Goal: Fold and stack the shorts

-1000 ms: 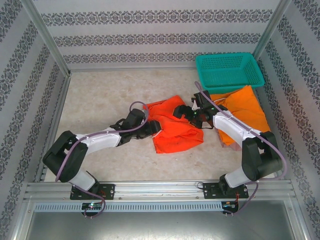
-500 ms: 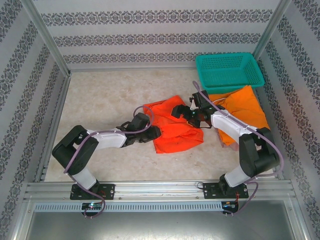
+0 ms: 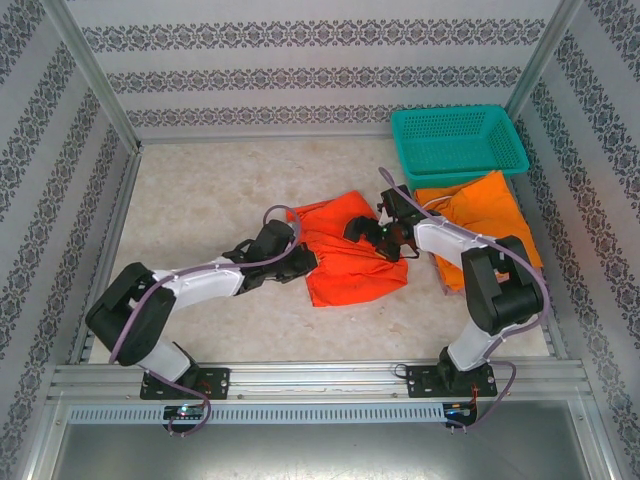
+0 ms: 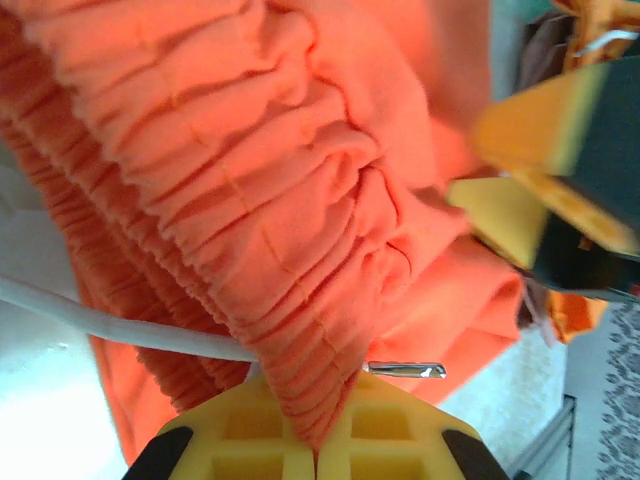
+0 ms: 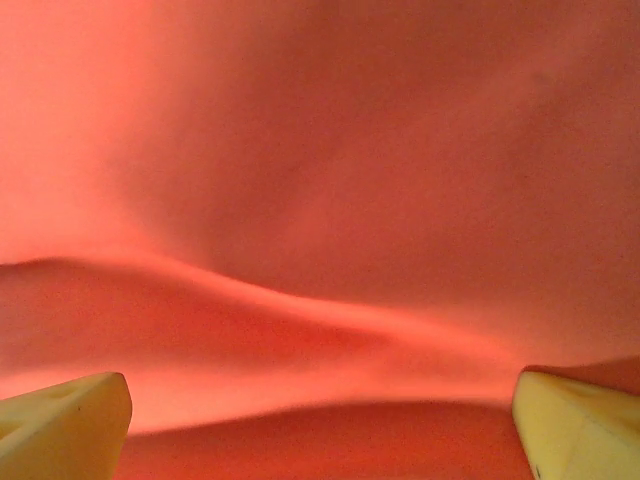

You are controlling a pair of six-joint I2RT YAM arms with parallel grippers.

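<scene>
Progress is slight: your right gripper point(image 3: 368, 232), jaws spread, has lowered over the red-orange shorts point(image 3: 350, 265) at centre frame, while your left gripper point(image 4: 318, 445) stays clenched on the waistband point(image 4: 250, 200). Folding looks barely begun, stacking untouched.

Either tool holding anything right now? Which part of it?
The left tool is shut on the red-orange shorts, pinching the gathered waistband. The right tool is open over the same cloth, gripping nothing.
</scene>
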